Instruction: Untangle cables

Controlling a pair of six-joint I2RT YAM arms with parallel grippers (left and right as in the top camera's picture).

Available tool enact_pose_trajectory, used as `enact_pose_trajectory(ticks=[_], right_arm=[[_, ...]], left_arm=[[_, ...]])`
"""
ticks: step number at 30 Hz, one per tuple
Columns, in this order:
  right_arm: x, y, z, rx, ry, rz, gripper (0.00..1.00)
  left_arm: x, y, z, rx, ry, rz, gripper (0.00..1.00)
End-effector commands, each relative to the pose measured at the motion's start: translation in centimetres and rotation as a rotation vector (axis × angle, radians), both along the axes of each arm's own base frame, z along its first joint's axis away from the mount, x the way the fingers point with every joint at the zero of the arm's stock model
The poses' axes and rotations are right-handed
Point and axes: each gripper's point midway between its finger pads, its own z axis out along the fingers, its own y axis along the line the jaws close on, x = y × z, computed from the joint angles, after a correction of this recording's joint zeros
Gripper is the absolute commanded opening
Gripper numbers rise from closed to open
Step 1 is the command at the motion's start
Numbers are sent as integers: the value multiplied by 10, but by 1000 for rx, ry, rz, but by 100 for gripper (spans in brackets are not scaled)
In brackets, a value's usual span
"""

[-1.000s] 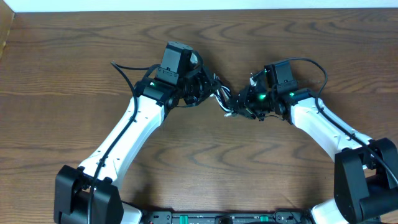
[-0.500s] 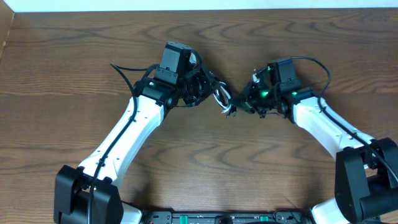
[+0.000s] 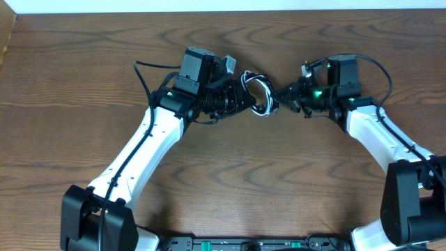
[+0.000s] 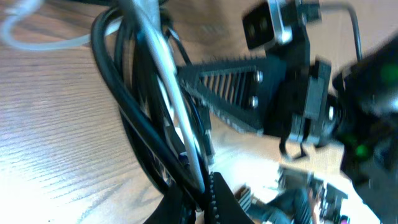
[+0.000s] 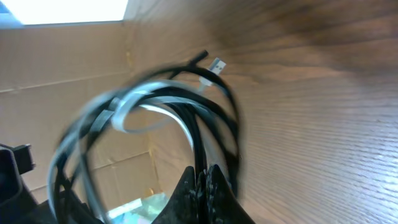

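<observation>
Your left pincer [image 4: 202, 196] was clamped shut on the cables [image 3: 259, 94], a black cable [image 4: 124, 118] and a white cable [image 4: 163, 68] running out of its tips toward 11 o'clock. Your right pincer [image 5: 200, 183] was also closed tight on that bundle, whose loops rose toward 12 o'clock, with a white plug [image 5: 216, 64] at the top. From overhead, the tangle sat between the two pincers, left at its 9 o'clock and right at its 3 o'clock, toward the 12 o'clock side of the bench [image 3: 83, 84].
</observation>
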Motion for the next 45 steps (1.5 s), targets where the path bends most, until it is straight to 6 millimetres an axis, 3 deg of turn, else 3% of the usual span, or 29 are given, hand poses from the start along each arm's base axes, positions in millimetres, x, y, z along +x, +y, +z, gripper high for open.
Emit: enact_pose_trajectory(ticks=[1,6,10,14,22,24,27,30,39,42,45], right_arm=[[-3,7,18,74,-44,72,1],[-4,16,46,184,-119,145,1],[-1,19,52,199,-138,147,1],[-5,26,44,162,-131,152,1],[-8,39,-5,-92,-73,58,2],[-7,40,-11,-136,-72,35,9],[-7,40,-13,-145,-73,31,33],[-6,37,-12,-144,-92,47,46],[-11,-9,-34,-228,-29,35,47],[-18,-32,-50,-315,11,25,47],[-24,-50,-62,-392,44,22,48]], left_arm=[[-15,-10,20,-62,-132,-182,7],[-22,-8,16,-42,-177,-241,8],[-25,-10,18,-60,-169,-256,8],[-27,-12,21,-85,-166,-269,8],[-30,-28,56,-264,-140,-299,7],[-32,-29,60,-286,-138,-311,8],[-33,-29,61,-291,-121,-308,8],[-32,-29,62,-296,-113,-299,8],[-25,-26,58,-268,-144,-279,7],[-24,-19,39,-177,-152,-260,7],[-24,0,2,7,-101,-201,8]])
